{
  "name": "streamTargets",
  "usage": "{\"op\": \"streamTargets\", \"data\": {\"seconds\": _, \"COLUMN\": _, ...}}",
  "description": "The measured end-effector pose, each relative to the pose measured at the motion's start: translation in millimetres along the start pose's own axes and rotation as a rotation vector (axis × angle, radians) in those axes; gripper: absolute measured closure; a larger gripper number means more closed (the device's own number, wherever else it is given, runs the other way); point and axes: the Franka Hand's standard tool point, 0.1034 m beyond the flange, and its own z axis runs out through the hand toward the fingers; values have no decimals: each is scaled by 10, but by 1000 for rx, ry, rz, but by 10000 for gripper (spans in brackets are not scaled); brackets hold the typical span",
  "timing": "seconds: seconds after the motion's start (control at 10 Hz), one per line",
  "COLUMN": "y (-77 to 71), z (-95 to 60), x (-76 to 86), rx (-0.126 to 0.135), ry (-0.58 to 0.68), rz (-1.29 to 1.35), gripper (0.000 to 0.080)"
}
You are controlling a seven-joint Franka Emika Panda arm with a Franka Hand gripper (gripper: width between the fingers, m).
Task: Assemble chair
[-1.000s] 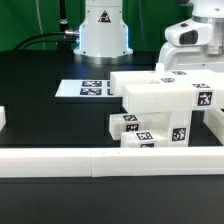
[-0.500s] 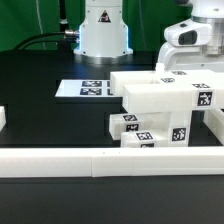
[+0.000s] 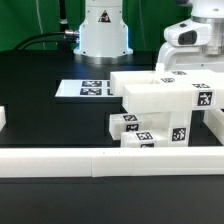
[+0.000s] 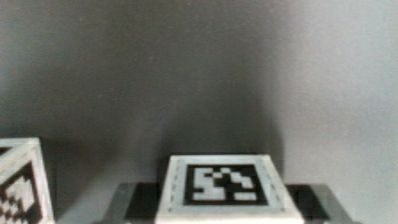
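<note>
The chair parts (image 3: 160,96) are chunky white slabs and posts with black-and-white tags, piled at the exterior view's right. My arm's wrist (image 3: 186,45) hangs just behind the pile, and its fingers are hidden there. In the wrist view, my gripper (image 4: 226,203) has its dark fingers (image 4: 139,197) against both sides of a white tagged chair post (image 4: 224,182). A second tagged part (image 4: 18,180) shows beside it. Grey blurred surface fills the rest of that view.
The marker board (image 3: 86,88) lies flat on the black table behind the pile. A long low white rail (image 3: 100,160) runs across the front. A small white piece (image 3: 2,120) sits at the exterior view's left edge. The robot base (image 3: 103,30) stands at the back.
</note>
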Motion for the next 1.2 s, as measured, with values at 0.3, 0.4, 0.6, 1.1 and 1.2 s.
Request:
{"op": "streamTargets", "data": {"seconds": 0.3, "y": -38, "z": -297, "x": 22, "rx": 17, "ry": -2, "rz": -4, "gripper": 527}}
{"op": "streamTargets", "data": {"seconds": 0.4, "y": -16, "z": -422, "x": 29, "rx": 22, "ry": -13, "rz": -9, "gripper": 527}}
{"op": "streamTargets", "data": {"seconds": 0.6, "y": 93, "z": -834, "x": 149, "rx": 44, "ry": -51, "rz": 3, "gripper": 527}}
{"op": "streamTargets", "data": {"seconds": 1.1, "y": 173, "z": -978, "x": 264, "rx": 53, "ry": -66, "rz": 11, "gripper": 527}}
{"op": "streamTargets", "data": {"seconds": 1.2, "y": 282, "z": -1128, "x": 409, "rx": 62, "ry": -69, "rz": -3, "gripper": 527}}
